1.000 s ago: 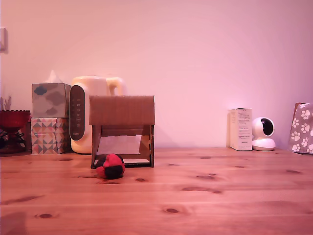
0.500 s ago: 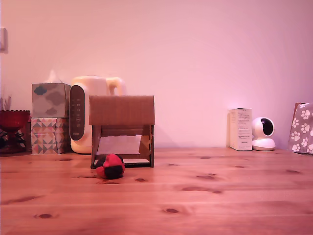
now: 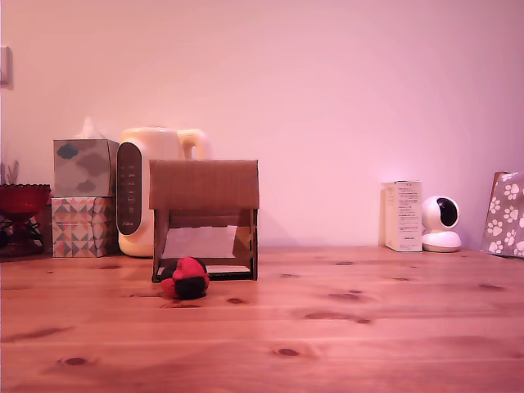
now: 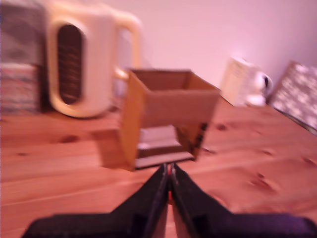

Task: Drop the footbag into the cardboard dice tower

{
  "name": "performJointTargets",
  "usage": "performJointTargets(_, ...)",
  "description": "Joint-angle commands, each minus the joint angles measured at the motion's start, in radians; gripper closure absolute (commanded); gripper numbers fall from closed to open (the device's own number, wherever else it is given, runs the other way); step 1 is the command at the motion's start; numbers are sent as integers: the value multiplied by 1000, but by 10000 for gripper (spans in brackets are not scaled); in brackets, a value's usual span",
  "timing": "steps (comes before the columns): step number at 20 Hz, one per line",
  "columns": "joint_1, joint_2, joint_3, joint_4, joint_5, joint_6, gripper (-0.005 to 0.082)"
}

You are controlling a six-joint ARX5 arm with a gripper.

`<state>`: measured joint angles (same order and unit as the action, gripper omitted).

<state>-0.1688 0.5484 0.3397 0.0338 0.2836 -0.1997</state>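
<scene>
The footbag [image 3: 188,278], a small red and black ball, lies on the wooden table, touching the front of the cardboard dice tower [image 3: 205,187] at its corner on the exterior view's left. The tower stands upright, its lower front opening showing a pale ramp. In the blurred wrist view the tower [image 4: 168,106] shows its open top. My gripper [image 4: 169,171] is some way in front of it, high over the table, black fingers pressed together and shut. Only a thin red sliver shows between them; the footbag is otherwise hidden there. The exterior view does not show the gripper.
A cream kettle [image 3: 151,188] stands just behind the tower, with stacked tissue boxes [image 3: 82,196] and a dark red bowl [image 3: 22,198] further to the exterior view's left. A white box [image 3: 403,215], a small white camera [image 3: 442,223] and a paw-print bag [image 3: 505,214] line the back right.
</scene>
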Motion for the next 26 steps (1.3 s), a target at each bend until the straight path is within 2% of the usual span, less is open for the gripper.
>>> performJointTargets(1,-31,76,3,52,2,9,793)
performJointTargets(4,-100,230,3,150,-2,17,793)
performJointTargets(9,-170,457,3,309,-3,24,793)
performJointTargets(18,-201,734,6,529,-2,24,793)
performJointTargets(26,-201,934,92,588,-2,25,793)
